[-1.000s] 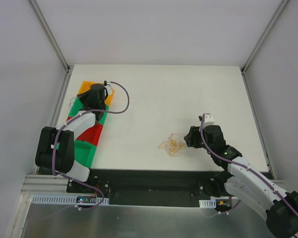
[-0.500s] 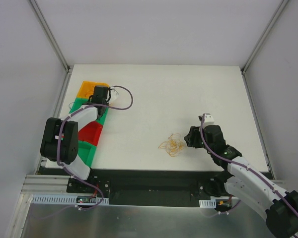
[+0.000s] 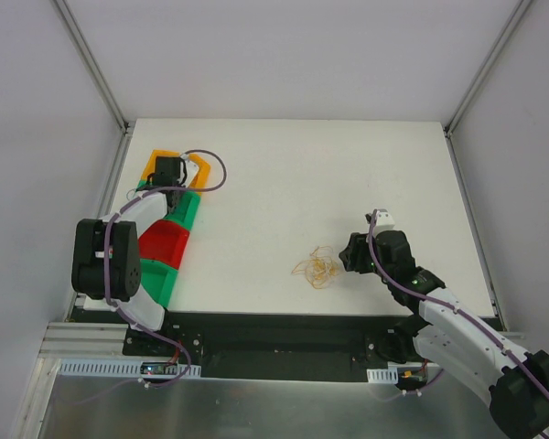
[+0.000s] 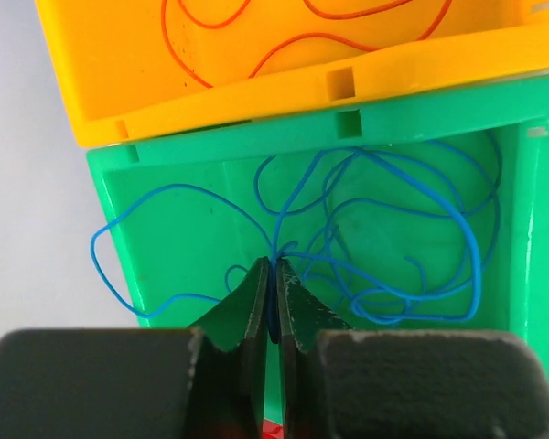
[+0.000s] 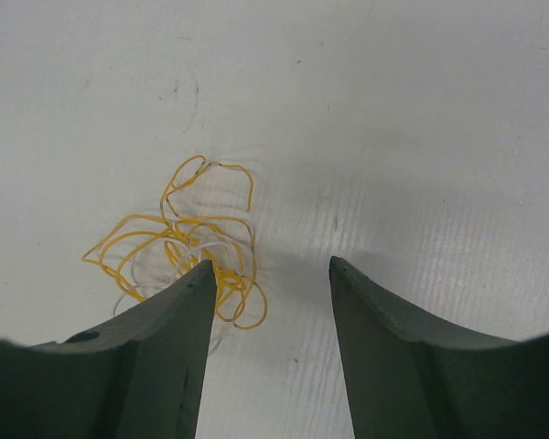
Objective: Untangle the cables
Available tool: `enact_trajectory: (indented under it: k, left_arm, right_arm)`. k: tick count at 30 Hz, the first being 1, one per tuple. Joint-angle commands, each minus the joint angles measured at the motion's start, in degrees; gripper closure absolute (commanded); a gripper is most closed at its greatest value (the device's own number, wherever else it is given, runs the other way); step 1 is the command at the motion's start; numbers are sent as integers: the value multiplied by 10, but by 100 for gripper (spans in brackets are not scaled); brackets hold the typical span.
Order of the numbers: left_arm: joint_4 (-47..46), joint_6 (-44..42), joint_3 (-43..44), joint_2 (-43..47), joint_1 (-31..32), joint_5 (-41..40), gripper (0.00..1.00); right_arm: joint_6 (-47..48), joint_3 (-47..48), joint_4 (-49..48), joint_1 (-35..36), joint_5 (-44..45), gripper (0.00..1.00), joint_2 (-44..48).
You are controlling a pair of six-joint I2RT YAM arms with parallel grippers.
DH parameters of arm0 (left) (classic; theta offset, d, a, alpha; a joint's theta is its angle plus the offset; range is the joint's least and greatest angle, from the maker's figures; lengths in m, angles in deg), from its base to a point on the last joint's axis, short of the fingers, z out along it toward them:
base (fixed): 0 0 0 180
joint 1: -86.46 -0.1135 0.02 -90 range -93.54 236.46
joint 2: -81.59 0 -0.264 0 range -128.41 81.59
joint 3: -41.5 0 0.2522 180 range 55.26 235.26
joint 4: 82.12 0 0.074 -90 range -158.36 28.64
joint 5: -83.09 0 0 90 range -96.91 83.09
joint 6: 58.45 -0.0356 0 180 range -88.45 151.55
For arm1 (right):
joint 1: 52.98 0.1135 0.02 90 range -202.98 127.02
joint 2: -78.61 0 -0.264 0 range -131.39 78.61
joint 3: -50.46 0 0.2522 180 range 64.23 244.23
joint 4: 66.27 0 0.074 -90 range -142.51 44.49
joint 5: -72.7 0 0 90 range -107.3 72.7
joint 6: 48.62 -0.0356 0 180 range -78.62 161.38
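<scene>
Dropping a thin blue wire strand (image 4: 348, 238) into the green plastic bin (image 4: 165, 229), left tool (image 4: 274, 279) pinched on it.
Next, I'd guess: let go. The right tool (image 5: 270, 265) gapes beside the tangled yellow wire clump (image 5: 188, 247).

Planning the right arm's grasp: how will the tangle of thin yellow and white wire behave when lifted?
The yellow-and-white wire tangle probably lifts as one floppy clump, since its loops interlock. So thin, it looks light; a push by the open right gripper may slide it whole.

My end effector (image 5: 270, 274) hangs open over the desk (image 5: 393, 110), its left finger above and beside the tangled yellow wires (image 5: 178, 242).
</scene>
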State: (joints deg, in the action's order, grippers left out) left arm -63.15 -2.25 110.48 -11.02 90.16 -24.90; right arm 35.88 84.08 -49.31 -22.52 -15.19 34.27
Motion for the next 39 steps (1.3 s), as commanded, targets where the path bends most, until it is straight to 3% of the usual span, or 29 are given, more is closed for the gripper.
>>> enact_trajectory:
  k: [1, 2, 3, 5, 8, 15, 18, 23, 34, 39]
  left_arm:
    - [10, 57, 9, 42, 1, 0, 80]
    - [10, 66, 17, 52, 2, -4, 64]
    - [16, 81, 24, 61, 1, -17, 54]
    - [28, 110, 43, 81, 2, -31, 43]
    - [44, 160, 58, 117, 2, -50, 17]
    - [87, 355, 47, 206, 0, -88, 8]
    - [119, 461, 31, 239, -18, -56, 8]
    - [125, 534, 10, 250, -79, 38, 26]
    - [146, 417, 37, 112, -92, -4, 38]
    - [125, 395, 12, 104, -92, -5, 46]
  right_arm:
    - [-3, 2, -22, -4, -6, 44, 1]
    - [-3, 2, -22, -3, -6, 44, 1]
    - [-2, 2, -23, -4, -7, 44, 0]
    - [-3, 3, -23, -3, -8, 45, -2]
    - [-2, 4, -24, -3, -9, 44, -5]
    - [-2, 5, -26, -5, -8, 44, -14]
    - [-2, 6, -27, -4, -9, 44, -17]
    - [-2, 5, -27, -5, -10, 44, -16]
    - [-2, 4, -27, -4, -8, 44, -14]
    - [-1, 4, -28, -4, -5, 44, -15]
